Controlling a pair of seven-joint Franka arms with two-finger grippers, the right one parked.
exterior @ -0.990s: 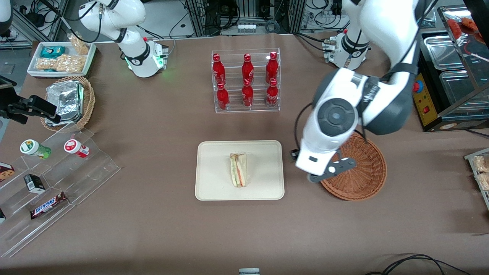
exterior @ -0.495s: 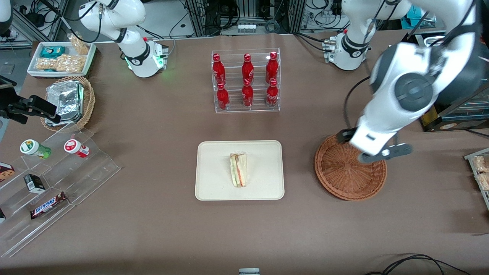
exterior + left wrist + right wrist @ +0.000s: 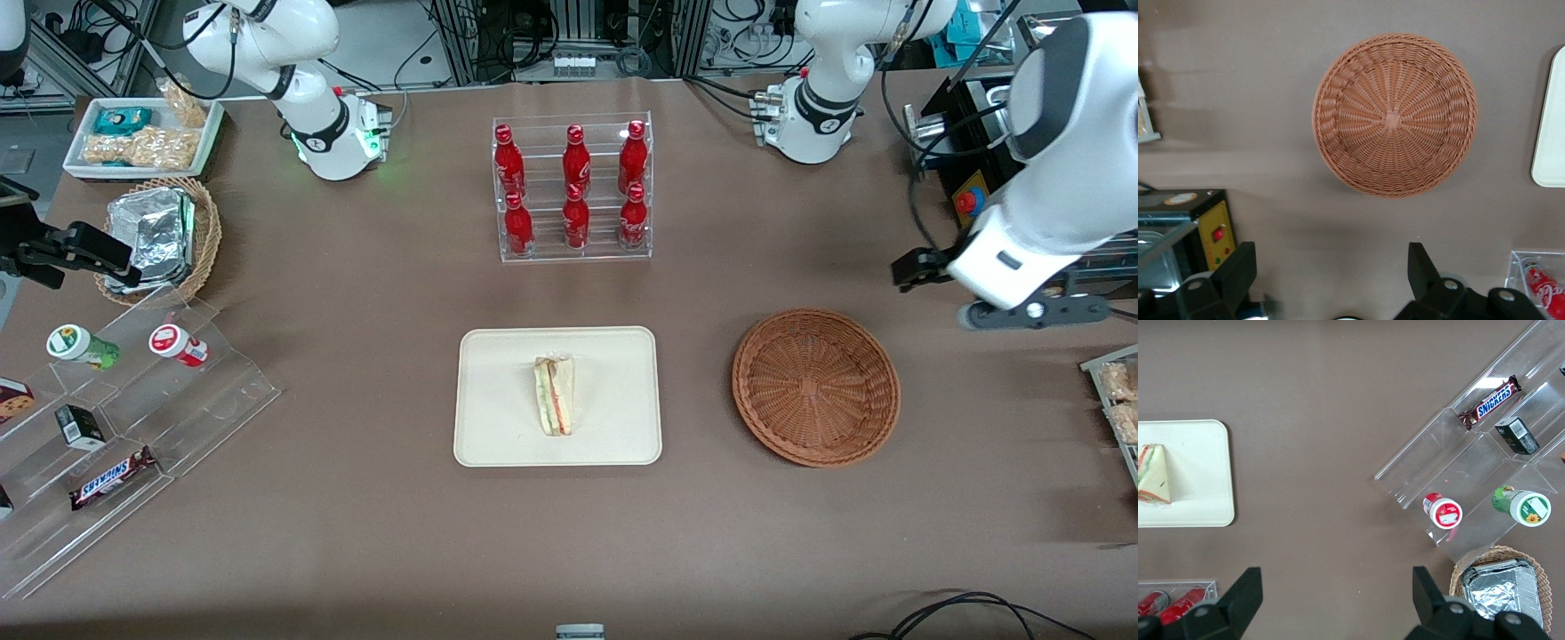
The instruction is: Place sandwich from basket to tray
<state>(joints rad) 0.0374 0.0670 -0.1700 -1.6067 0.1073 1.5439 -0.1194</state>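
The sandwich (image 3: 554,396) lies on the cream tray (image 3: 498,427), about in its middle; it also shows in the right wrist view (image 3: 1153,475) on the tray (image 3: 1198,473). The reddish-brown wicker basket (image 3: 815,387) stands beside the tray, toward the working arm's end, and is empty; the left wrist view looks down into it (image 3: 1395,120). My left gripper (image 3: 1036,313) hangs high above the table, farther toward the working arm's end than the basket and a little farther from the front camera. Its fingers (image 3: 1238,267) stand wide apart with nothing between them.
A clear rack of red bottles (image 3: 573,187) stands farther from the front camera than the tray. A tan basket of foil containers (image 3: 164,236), a white snack tray (image 3: 142,138) and a clear stepped shelf (image 3: 133,427) lie toward the parked arm's end. A black box with a yellow panel (image 3: 987,231) stands by my gripper.
My left arm has swung from over the gap between tray and basket, across the basket, toward the working arm's end of the table. The sandwich has stayed on the tray.
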